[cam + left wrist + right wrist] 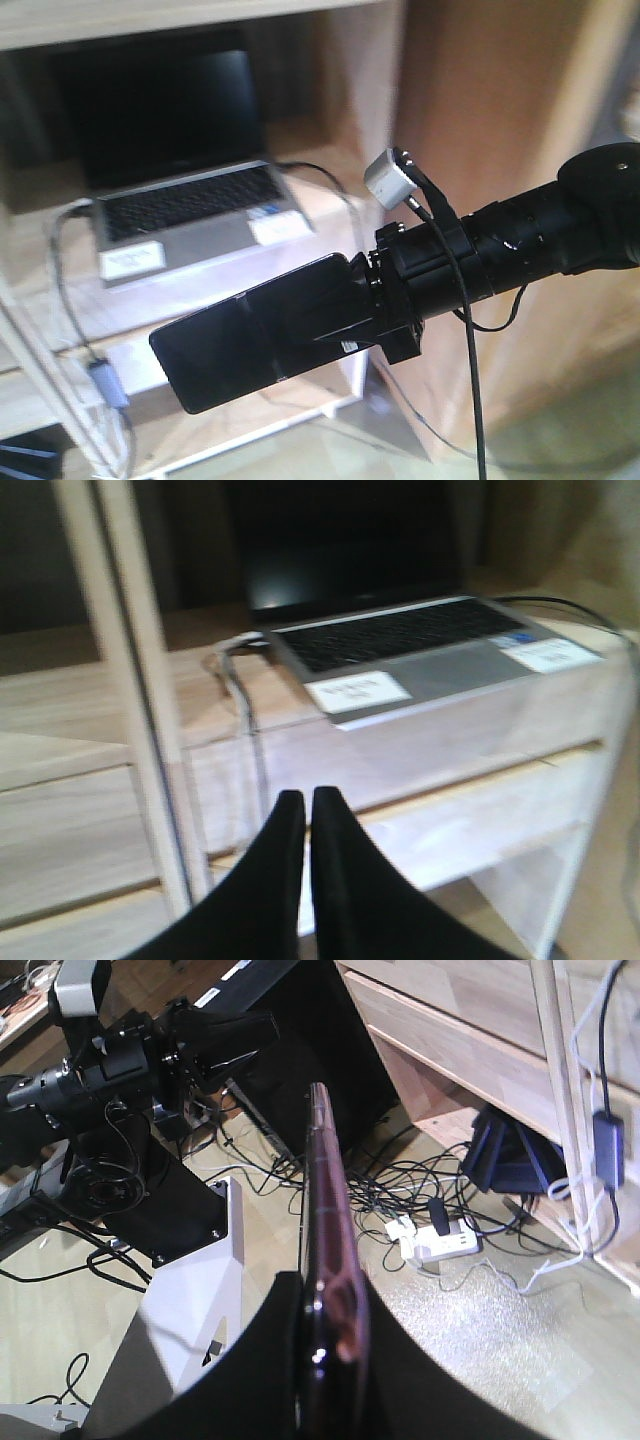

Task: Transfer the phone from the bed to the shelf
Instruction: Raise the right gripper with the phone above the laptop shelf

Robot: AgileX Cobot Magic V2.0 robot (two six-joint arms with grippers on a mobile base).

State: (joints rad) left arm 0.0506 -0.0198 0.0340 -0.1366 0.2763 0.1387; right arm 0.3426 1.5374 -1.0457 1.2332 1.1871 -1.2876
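The front view shows the right gripper [345, 318] reaching in from the right of the frame, clamped on one end of the phone [225, 352]. The phone is held in the air at lower centre with its dark glossy face toward the camera. It sits in front of the shelf [330, 215] and touches no board. An open laptop [185, 205] stands on a shelf board in the upper left, with a cable [62, 290] hanging from its side.

The right wrist view adds what the front view hides. Here the phone [322, 1190] is seen edge-on, its pinkish rim running up the middle of the frame. Two black fingers [265, 1370] press it from both sides at the bottom. Behind it are the floor, a tangle of wires and a white power strip [445, 1245]. The shelf [470, 1055] fills the upper right.

Only this view shows the left arm from outside, in the upper left. The left gripper [240, 1035] is drawn together into a wedge and holds nothing.

The left wrist view confirms it. The left gripper [300, 802] has its tips nearly touching at the bottom centre, with only a thin slit between them. It points toward the shelf [90, 815] below the laptop [400, 650].
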